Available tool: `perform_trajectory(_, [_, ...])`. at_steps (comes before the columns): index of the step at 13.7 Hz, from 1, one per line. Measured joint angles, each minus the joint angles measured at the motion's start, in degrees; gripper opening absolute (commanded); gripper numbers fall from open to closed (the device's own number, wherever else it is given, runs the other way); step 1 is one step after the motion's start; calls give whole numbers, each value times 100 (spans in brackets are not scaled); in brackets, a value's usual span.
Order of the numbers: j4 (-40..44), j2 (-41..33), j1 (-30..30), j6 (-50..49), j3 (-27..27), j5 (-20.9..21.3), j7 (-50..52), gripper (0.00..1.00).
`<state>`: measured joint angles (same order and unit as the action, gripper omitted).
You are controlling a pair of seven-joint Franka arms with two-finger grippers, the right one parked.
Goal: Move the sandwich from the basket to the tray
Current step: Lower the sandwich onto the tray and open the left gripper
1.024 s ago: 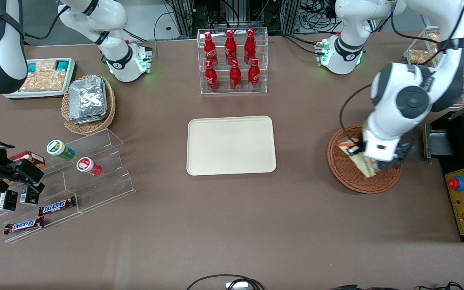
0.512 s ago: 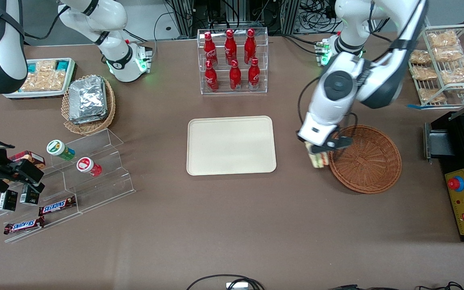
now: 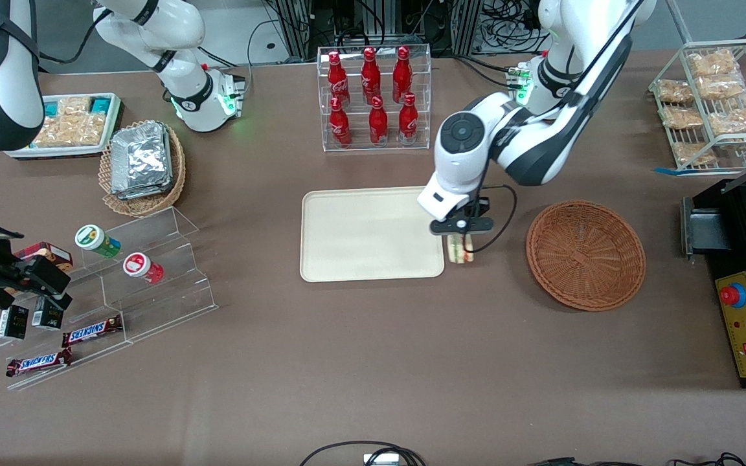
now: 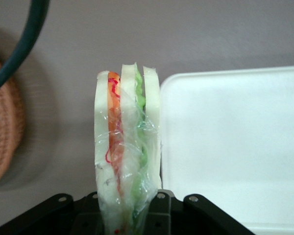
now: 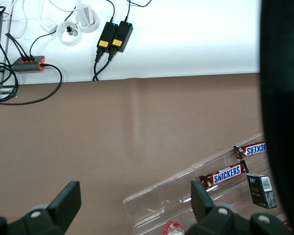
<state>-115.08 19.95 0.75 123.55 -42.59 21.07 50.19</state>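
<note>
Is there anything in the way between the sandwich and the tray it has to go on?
No, nothing visible is in the way. The gripper holds the sandwich above bare table, right beside the tray's edge nearest the basket. The tray has nothing on it, and only its low rim lies between the sandwich and the tray's flat part.

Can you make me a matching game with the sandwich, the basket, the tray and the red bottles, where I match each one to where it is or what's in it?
Things:
1. sandwich
2. brown wicker basket
3. cream tray
4. red bottles

Places or states:
A. standing in a clear rack
B. flat on the table with nothing on it
C. held in the gripper, over the table between tray and basket
D. round and woven, with nothing in it

Pairs: 1-C, 2-D, 3-B, 4-A
</note>
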Motion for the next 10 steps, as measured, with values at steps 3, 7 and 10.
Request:
perform_trajectory(3, [42,464,-324,231,-77,254,177,0])
perform_trajectory(7, [213,1097,-652,300,-79,711,703,0])
perform_trajectory(10, [338,1558,-789,409,-72,943,960,4])
